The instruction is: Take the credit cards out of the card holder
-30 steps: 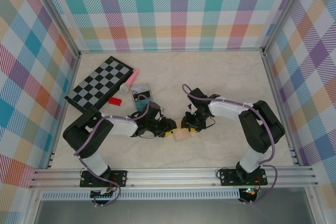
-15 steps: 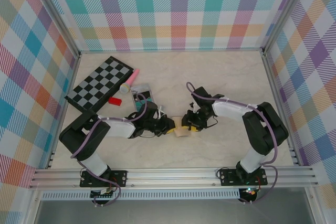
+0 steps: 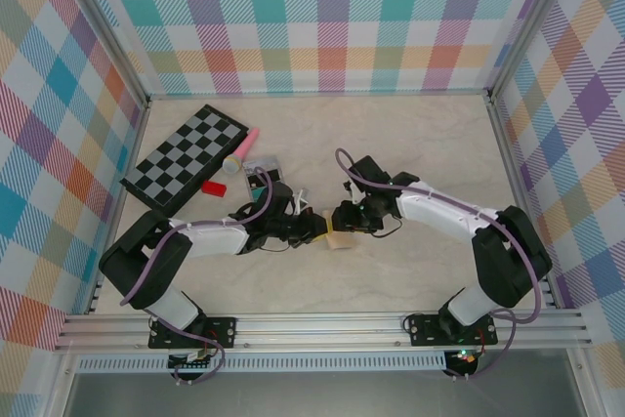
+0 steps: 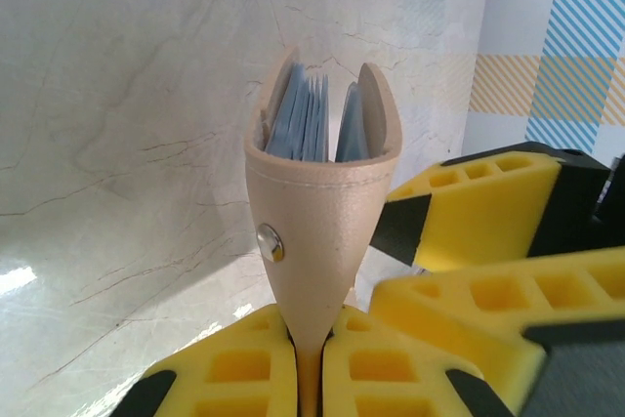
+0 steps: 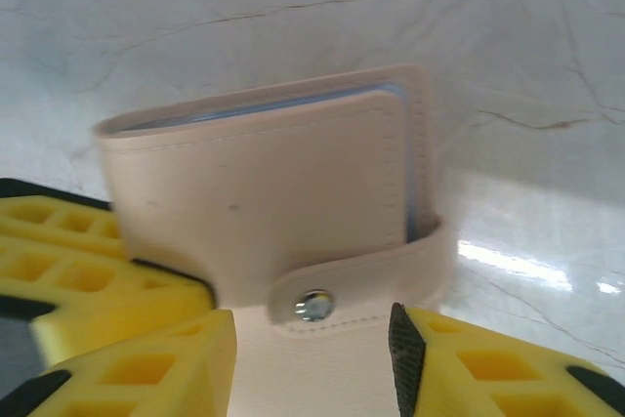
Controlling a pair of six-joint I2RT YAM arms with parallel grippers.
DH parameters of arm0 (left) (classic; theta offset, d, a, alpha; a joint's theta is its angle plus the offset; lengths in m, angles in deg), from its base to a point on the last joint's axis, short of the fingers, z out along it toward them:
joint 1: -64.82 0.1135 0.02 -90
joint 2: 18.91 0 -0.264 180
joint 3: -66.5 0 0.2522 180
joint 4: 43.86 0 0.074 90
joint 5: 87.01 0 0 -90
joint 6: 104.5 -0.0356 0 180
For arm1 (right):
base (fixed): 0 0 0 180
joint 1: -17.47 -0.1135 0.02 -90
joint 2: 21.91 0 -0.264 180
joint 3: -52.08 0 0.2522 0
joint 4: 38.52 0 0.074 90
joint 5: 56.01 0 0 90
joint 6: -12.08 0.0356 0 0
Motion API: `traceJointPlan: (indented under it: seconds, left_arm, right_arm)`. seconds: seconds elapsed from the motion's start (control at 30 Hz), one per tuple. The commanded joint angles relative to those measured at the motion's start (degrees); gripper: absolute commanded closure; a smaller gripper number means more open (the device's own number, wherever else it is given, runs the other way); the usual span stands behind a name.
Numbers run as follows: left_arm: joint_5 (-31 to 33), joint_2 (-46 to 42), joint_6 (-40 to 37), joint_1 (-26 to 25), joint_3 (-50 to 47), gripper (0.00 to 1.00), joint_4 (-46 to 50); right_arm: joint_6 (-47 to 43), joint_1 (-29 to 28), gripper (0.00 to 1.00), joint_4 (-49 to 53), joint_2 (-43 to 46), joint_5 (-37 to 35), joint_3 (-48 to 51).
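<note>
Here, the left pincer (image 3: 314,231) and the right pincer (image 3: 344,223) meet nose to nose on the worktop (image 3: 430,144). The tan card holder (image 3: 339,239) sits between them, held in the left one.

From the left wrist, the left pincer is closed tight on the card holder's thin lower edge. Its two yellow fingers (image 4: 234,373) are pressed together with only that tan seam between them. The card holder stands up out of this grip and flares open at its far end, where light-blue leaves (image 4: 298,119) show between the two covers. A small metal snap (image 4: 270,241) sits on its side just above the fingertips. The right pincer's yellow fingers lie just beside it, to the right of the grip.

From the right wrist, the card holder's broad face lies just ahead of the right pincer. A strap (image 5: 391,266) runs round its right edge to the snap. This pincer's jaws stand partway apart, one on either side of the near edge, and whether they press it I cannot tell.

Beyond the left pincer and to its left lies a chessboard (image 3: 190,155).
</note>
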Motion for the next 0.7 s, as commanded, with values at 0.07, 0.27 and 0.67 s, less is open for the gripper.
traceJointPlan:
  seconds: [0.07,0.27,0.67]
  left_arm:
    - [-0.4,-1.5,-1.2,0.3,1.7,1.0,0.6]
    - [-0.4,-1.9,-1.4,0.3,1.8,1.0,0.8]
    - [1.4,-3.3,-2.8,0.3,1.5,1.0,4.1]
  right_arm:
    - [-1.4,-1.3,0.6,1.6,-2.0,-1.8,-2.4]
    - [-1.5,-2.1,0.68,2.0,-3.9,-2.4,-3.8]
    - [-0.5,-2.6,0.76,4.2,-6.6,-6.5,-5.3]
